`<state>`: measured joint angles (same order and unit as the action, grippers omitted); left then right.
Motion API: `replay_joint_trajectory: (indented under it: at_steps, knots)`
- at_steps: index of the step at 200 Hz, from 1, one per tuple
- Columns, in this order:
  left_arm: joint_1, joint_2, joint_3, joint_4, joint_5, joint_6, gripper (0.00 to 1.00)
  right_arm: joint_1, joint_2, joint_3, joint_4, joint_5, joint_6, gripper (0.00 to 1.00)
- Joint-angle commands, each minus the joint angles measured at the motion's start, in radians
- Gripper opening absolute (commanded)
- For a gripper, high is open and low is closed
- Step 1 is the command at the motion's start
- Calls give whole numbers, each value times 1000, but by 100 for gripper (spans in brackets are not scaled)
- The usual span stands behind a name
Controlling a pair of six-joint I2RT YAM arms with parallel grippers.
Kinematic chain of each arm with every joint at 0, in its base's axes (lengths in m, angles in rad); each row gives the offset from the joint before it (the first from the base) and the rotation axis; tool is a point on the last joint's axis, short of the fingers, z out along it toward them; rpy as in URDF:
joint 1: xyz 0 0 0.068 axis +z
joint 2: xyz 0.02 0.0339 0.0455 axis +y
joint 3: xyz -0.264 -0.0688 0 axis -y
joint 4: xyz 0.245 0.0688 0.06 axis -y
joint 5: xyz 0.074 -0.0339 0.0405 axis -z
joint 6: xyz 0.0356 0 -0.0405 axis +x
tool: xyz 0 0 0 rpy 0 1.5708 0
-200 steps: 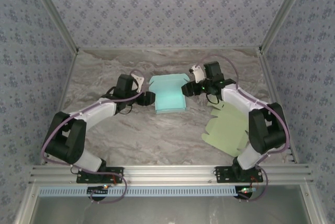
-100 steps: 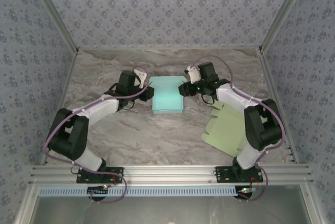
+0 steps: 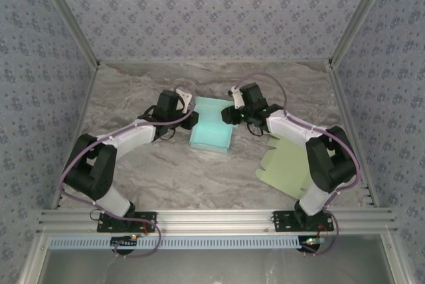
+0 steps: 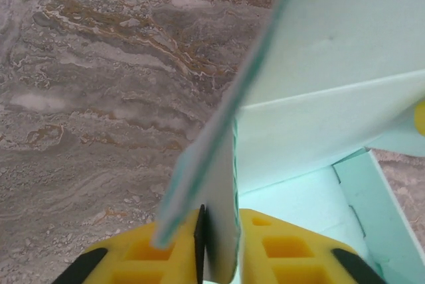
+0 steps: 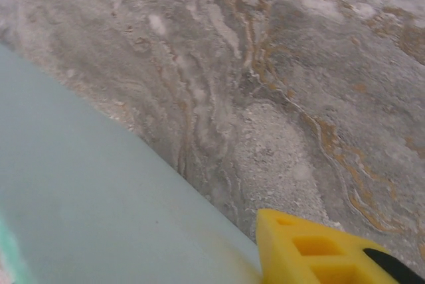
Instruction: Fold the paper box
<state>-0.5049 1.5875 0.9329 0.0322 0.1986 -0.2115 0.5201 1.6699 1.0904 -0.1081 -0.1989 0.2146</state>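
The teal paper box [image 3: 211, 128] stands in the middle of the marble table with its side walls raised. My left gripper [image 3: 192, 119] is at its left wall. In the left wrist view that gripper [image 4: 219, 216] is part open around the doubled wall of the box [image 4: 345, 45], which stands upright between the yellow pads. My right gripper [image 3: 228, 114] is at the right wall. In the right wrist view the pale box wall [image 5: 80, 198] lies against the inner face of one yellow finger [image 5: 312, 251]. The other finger is hidden behind the wall.
A flat light-green paper cut-out [image 3: 289, 161] lies on the table to the right, beside the right arm. Patterned enclosure walls rise on the left, right and back. Bare marble [image 3: 179, 171] stretches in front of the box.
Both grippers moved inward and back along the box and partly closed around its side walls. The flaps that lay spread out now stand up, and the box looks narrower.
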Motion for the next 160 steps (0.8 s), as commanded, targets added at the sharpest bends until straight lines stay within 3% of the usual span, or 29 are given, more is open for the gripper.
replay_joint_trajectory:
  at_steps: [1, 31, 57, 106, 122, 160]
  knots:
    - [-14, 0, 27, -46, -48, -16, 17, 16, -29, -15, -56, 101, 79, 39]
    - [-14, -17, 12, -48, -88, -28, 12, 13, -72, -32, -99, 125, 98, 40]
    - [-14, -21, 17, -64, -83, -36, 10, 21, -108, -68, -84, 142, 119, 51]
    - [-15, -29, 10, -64, -71, -17, 9, 16, -95, -48, -67, 132, 72, 50]
    - [-14, -38, 5, -62, -72, -7, 9, 9, -81, -23, -74, 116, 41, 47]
    - [-15, -48, 21, -81, -86, -9, 10, 18, -54, -7, -61, 84, 49, 27]
